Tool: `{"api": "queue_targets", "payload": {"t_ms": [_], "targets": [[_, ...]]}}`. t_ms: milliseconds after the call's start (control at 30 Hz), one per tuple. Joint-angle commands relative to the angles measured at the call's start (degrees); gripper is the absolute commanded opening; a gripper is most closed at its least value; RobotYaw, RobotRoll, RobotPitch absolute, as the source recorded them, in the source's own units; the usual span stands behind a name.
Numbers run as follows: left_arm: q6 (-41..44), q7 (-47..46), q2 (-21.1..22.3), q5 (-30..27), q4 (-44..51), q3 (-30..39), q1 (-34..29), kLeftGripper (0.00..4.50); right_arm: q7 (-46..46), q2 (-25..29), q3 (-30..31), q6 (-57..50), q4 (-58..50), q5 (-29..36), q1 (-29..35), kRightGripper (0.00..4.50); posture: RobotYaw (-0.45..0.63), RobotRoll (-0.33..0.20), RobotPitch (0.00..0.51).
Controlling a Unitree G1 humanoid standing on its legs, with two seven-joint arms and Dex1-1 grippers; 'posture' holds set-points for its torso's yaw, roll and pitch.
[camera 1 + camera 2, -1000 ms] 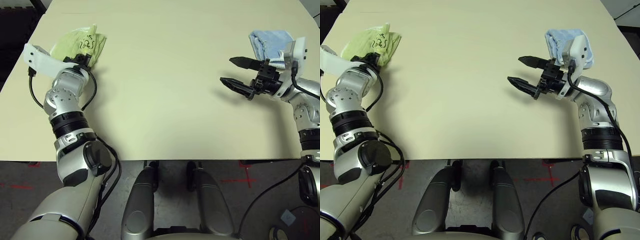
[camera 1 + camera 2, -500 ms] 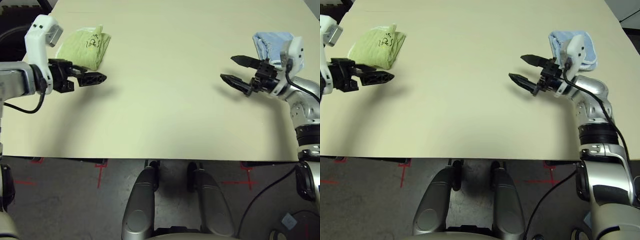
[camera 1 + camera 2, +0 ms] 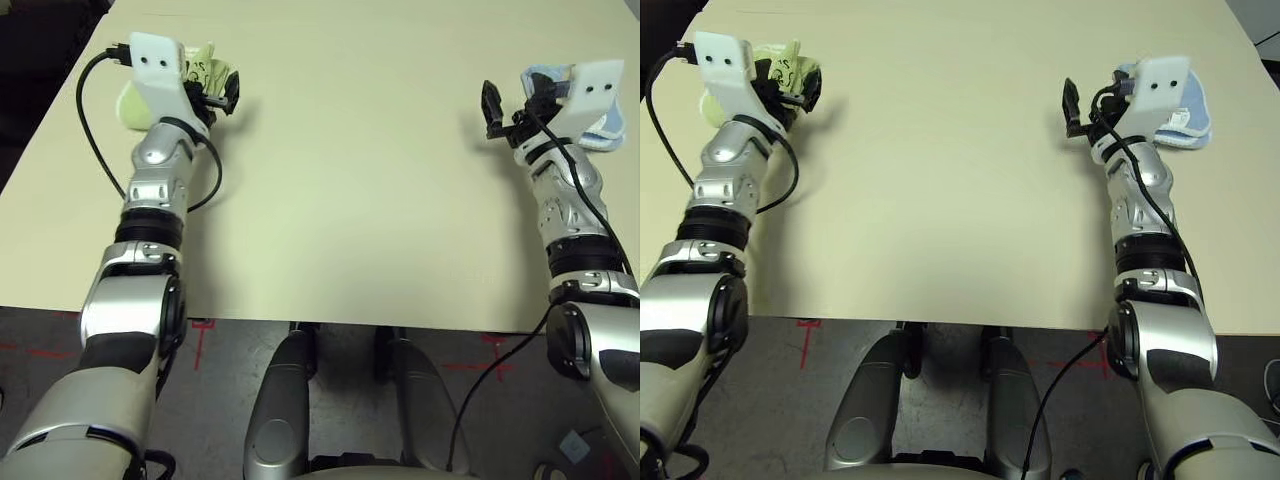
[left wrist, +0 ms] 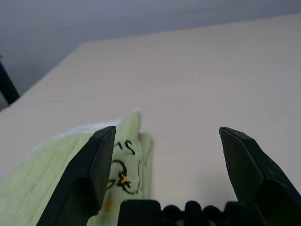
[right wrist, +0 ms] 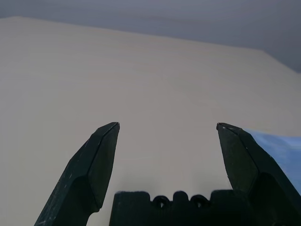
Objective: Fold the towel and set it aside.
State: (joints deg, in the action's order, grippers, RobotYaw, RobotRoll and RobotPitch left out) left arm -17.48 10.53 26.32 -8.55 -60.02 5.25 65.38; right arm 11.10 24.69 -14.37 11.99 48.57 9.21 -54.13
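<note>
Okay, the towel sits folded in a small bundle at the far left corner area of the table, light green terry with a dark embroidered drawing facing up. I judge it light, soft and floppy, not slippery and not fragile; it will sag and unfold if lifted by a single layer, so a pinch across the whole stack at a folded edge looks like the safest hold, if it needs moving at all. From how it lies, folded and off to the side, I judge the task about done. My left gripper hangs just above the bundle's near side, jaws spread wide, nothing between them; in the wrist view the towel lies under and beyond my left finger, and I can't tell whether that finger brushes the cloth. My right gripper is well apart on the other side of the table, jaws also spread wide and empty, raised over bare tabletop, with the light blue towel just beside it, not touched as far as I can see.
</note>
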Motion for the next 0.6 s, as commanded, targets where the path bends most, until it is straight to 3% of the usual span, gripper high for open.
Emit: {"api": "queue_targets", "payload": {"t_ms": [33,200,367,600], "targets": [[-4.0,-2.6,-0.9,2.3,-4.5,0.9,0.8,4.45,-1.5,0.5,-1.1,2.5,3.9,-0.3,-0.3,4.5,0.04,0.0,0.282],[-5.7,-0.9,-2.0,0.8,-6.4,3.9,1.2,4.45,0.7,0.1,-1.7,5.4,6.0,1.4,-0.8,4.5,0.04,0.0,0.291],[-2.3,-2.6,-1.4,2.9,-7.0,4.2,0.6,4.45,3.7,0.4,0.1,6.7,5.3,0.3,0.4,4.5,0.02,0.0,0.28],[1.0,-5.9,0.4,3.4,-6.1,5.6,0.3,4.45,-2.3,0.4,-1.6,5.7,6.6,0.3,-0.2,4.5,0.02,0.0,0.283]]}}
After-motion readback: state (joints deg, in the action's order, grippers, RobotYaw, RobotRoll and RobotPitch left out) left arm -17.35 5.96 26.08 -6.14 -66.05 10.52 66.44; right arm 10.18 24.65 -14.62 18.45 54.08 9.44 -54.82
